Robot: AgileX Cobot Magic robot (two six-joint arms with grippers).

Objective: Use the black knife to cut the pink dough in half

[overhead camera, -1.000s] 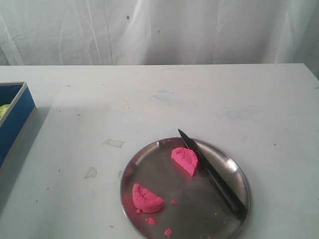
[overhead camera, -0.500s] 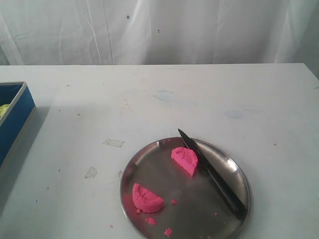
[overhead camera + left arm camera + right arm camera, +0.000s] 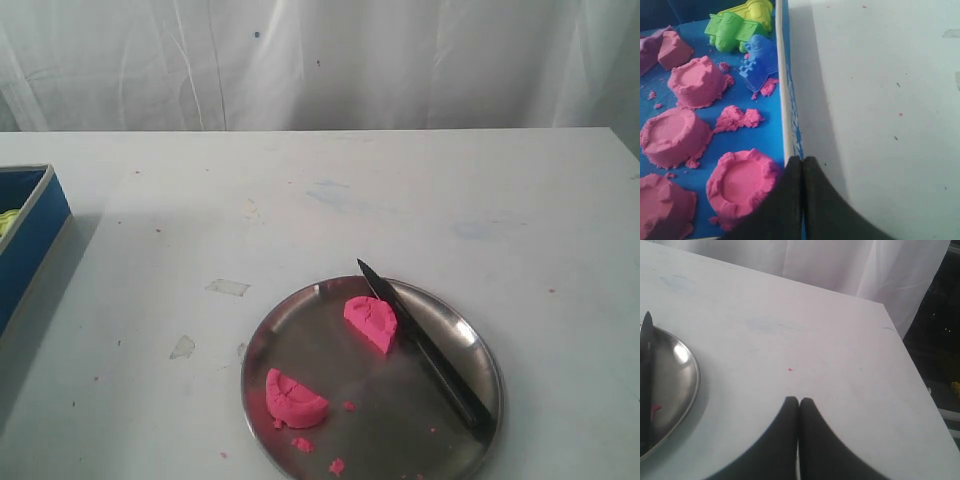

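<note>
Pink dough (image 3: 371,322) lies halved and unmoved on the plate (image 3: 400,410), with the black knife (image 3: 425,350) at three o'clock. The left gripper (image 3: 802,162) and right gripper (image 3: 799,402) have their jaws pressed together, empty.

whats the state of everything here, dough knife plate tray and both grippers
steel plate: flat on the table, loaded
pink dough: cut into two halves, lying apart on the plate, crumbs nearby
black knife: lying on the plate, unheld, beside one half
blue tray: holds pink mounds and moulds
left gripper: shut, empty, over the tray's edge
right gripper: shut, empty, over bare table
</note>
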